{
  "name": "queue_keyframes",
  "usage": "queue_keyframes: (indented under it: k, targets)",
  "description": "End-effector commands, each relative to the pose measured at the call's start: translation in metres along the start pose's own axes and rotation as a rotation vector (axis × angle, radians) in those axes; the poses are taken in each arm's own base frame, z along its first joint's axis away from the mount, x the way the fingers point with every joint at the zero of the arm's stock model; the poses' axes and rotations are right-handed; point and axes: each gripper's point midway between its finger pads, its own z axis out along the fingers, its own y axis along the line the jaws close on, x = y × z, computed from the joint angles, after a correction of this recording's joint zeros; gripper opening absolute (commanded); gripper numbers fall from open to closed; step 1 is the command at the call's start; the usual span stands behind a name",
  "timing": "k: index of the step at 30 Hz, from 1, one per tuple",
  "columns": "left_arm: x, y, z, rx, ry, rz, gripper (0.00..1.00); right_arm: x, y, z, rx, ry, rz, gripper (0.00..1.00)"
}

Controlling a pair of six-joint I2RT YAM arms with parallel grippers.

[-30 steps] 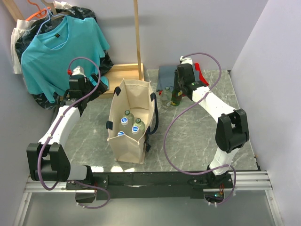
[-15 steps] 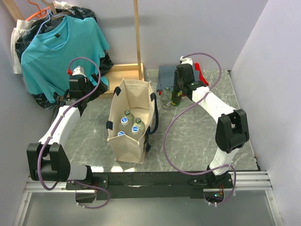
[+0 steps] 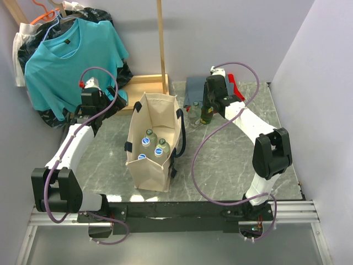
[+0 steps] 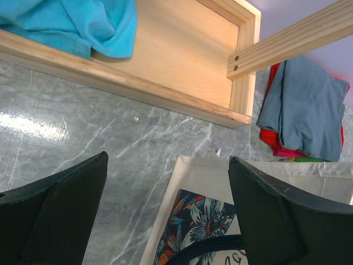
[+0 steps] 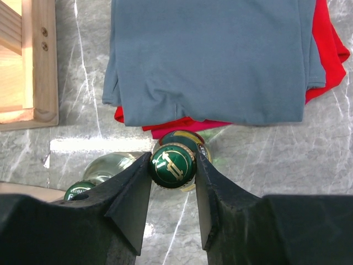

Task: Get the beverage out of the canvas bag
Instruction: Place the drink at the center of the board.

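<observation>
The beige canvas bag (image 3: 153,141) stands open mid-table, with several capped bottles (image 3: 146,142) upright inside. My right gripper (image 3: 207,109) is right of the bag and shut on the neck of a green bottle (image 3: 206,116). In the right wrist view, its fingers (image 5: 135,190) press both sides of the green cap (image 5: 172,165). A clear bottle (image 5: 107,168) stands right beside it. My left gripper (image 3: 110,102) is open and empty left of the bag's back left corner. The left wrist view shows the bag's rim (image 4: 204,176) and floral print between the fingers.
Folded grey cloth (image 5: 209,55) over red cloth (image 5: 328,52) lies just beyond the green bottle. A wooden frame base (image 3: 146,83) and post (image 3: 161,38) stand behind the bag. A teal shirt (image 3: 69,55) hangs at the back left over black plastic.
My right gripper with the green bottle has edged very slightly to the left. The left arm and the bag have not moved.
</observation>
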Motion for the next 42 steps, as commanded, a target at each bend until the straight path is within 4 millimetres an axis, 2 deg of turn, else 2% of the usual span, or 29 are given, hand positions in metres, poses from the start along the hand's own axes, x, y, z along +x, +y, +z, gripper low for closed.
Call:
queue_keyframes:
  k: [1,5,6,19,23,27,34,39,40,41,42]
  targets:
    - [-0.014,-0.016,-0.004,0.052,-0.037,0.009,0.96,-0.034,0.012,-0.016,-0.037,-0.100,0.056,0.44]
    - [-0.014,-0.016,-0.005,0.048,-0.040,0.011,0.96,-0.036,0.013,-0.018,-0.040,-0.101,0.056,0.47]
    - [-0.014,-0.016,-0.005,0.048,-0.040,0.009,0.96,-0.036,0.014,-0.018,-0.040,-0.102,0.055,0.55]
    - [-0.013,-0.017,-0.004,0.055,-0.037,0.010,0.96,-0.041,0.008,-0.027,-0.014,-0.122,0.061,0.57]
    - [-0.014,-0.016,-0.005,0.050,-0.040,0.010,0.96,-0.048,-0.003,-0.036,0.036,-0.157,0.076,0.60]
    - [-0.014,-0.016,-0.005,0.047,-0.041,0.013,0.96,-0.061,-0.010,-0.052,0.058,-0.200,0.082,0.60]
    - [-0.018,-0.018,-0.007,0.050,-0.048,0.013,0.96,-0.087,-0.006,-0.090,0.037,-0.273,0.063,0.63]
    - [-0.017,-0.017,-0.007,0.047,-0.046,0.012,0.96,-0.104,0.014,-0.119,-0.041,-0.309,0.015,0.64]
    - [-0.017,-0.017,-0.007,0.049,-0.047,0.012,0.96,-0.101,0.017,-0.122,-0.048,-0.289,-0.003,0.64]
    - [-0.017,-0.018,-0.007,0.049,-0.046,0.010,0.96,-0.112,0.022,-0.130,-0.071,-0.304,-0.003,0.64]
    - [-0.018,-0.018,-0.009,0.051,-0.050,0.010,0.96,-0.112,0.033,-0.136,-0.099,-0.303,-0.029,0.64]
